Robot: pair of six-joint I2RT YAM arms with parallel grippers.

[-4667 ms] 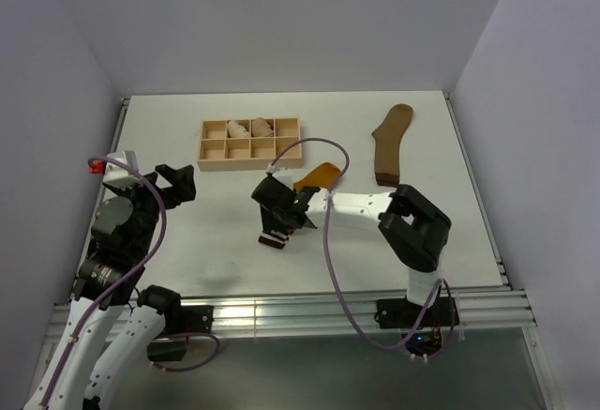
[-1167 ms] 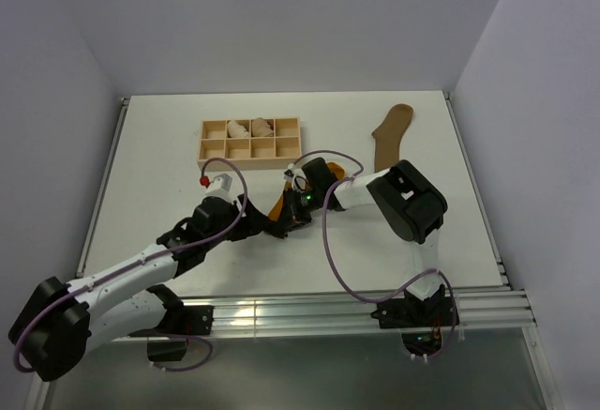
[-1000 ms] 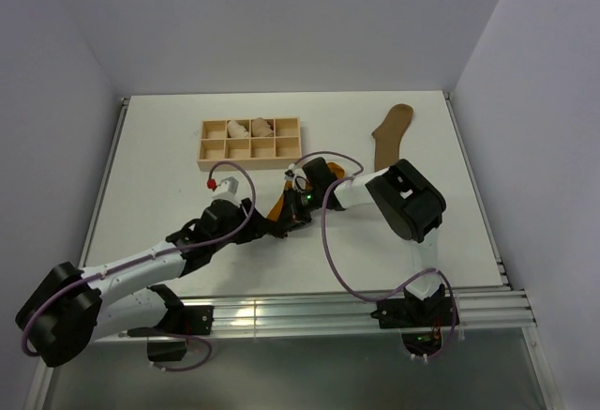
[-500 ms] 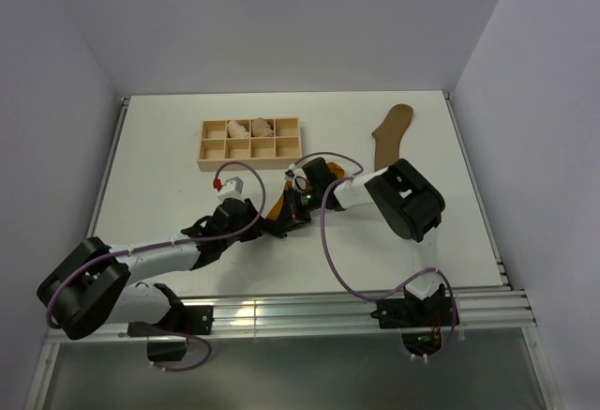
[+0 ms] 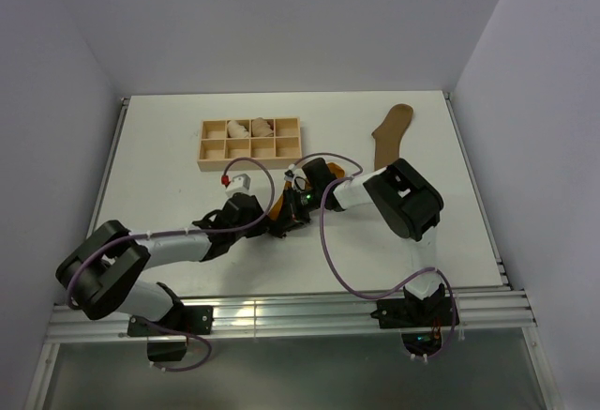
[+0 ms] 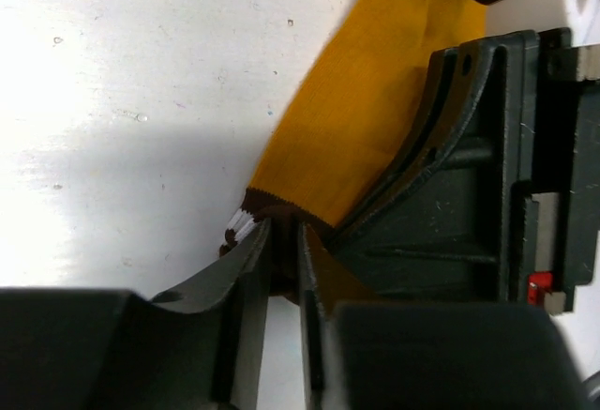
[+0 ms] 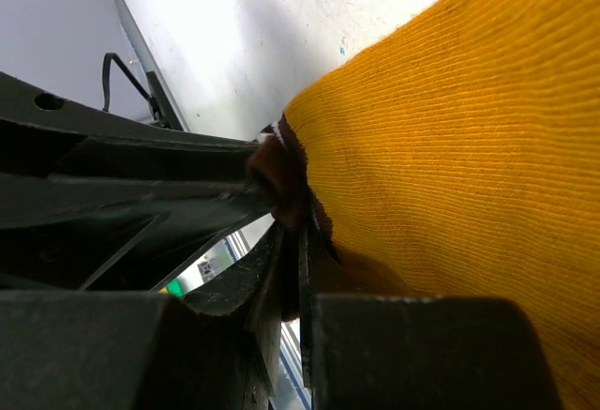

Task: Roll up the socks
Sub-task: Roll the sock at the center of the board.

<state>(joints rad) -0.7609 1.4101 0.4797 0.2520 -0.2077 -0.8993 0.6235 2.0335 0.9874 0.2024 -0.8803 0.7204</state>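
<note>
**Both arms on one cuff, just in front of the tray**

The left gripper (image 5: 269,224) comes in from the tray's near-left. Its fingers (image 6: 251,274) are closed to a slit on the striped cuff (image 6: 246,222) of the mustard sock (image 6: 375,100).

The sock lies on the desk (image 5: 159,175) just in front of the right end of the tray (image 5: 248,162). Its long axis runs from the cuff back toward the tray, mostly hidden under the right arm.

The right gripper (image 7: 292,250) meets the same cuff from the opposite side, almost fully closed with the brown edge pinched. The two arms are equally near and crowd each other, which I judge the main obstacle to rolling.

The olive-brown sock (image 5: 389,135) lies flat, well right of the tray. Pale bundles (image 5: 249,129) sit in the tray's far compartments.
</note>
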